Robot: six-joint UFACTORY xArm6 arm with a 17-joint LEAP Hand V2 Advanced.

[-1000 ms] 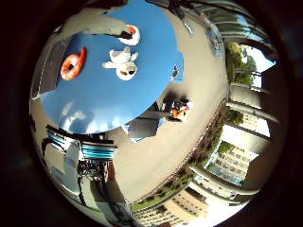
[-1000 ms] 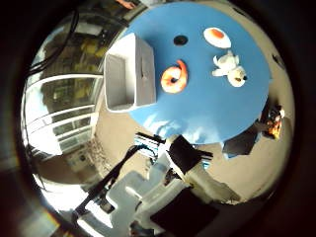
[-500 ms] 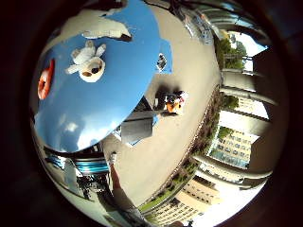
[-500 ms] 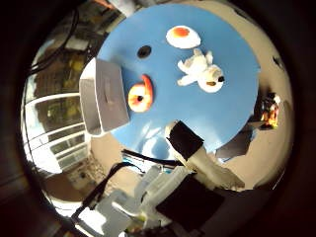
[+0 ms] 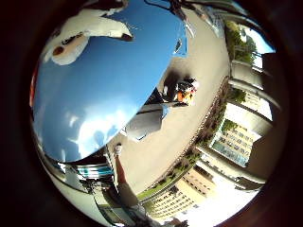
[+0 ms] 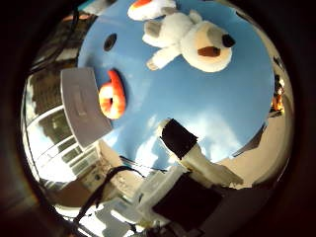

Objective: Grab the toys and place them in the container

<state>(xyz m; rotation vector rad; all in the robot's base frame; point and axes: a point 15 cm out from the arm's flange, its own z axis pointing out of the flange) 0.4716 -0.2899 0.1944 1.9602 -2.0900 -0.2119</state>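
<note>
- Hand [image 6: 190,163]: one white and black finger reaches out from the palm over the blue counter [image 6: 212,108]. It looks straight and holds nothing; the other fingers are only partly visible, so overall spread cannot be told.
- White plush dog [image 6: 190,39] lies on the counter, on its side, black nose and brown eye patch visible. It fills much of the thumb-side view, so close to the palm, not touched.
- Orange ring toy [image 6: 112,96] lies on the counter, touching or just beside the grey container [image 6: 81,111].
- White and orange toy [image 6: 148,7] lies just past the dog, at the counter's far part.
- Small dark spot [image 6: 110,42] marks the counter near the ring toy.
</note>
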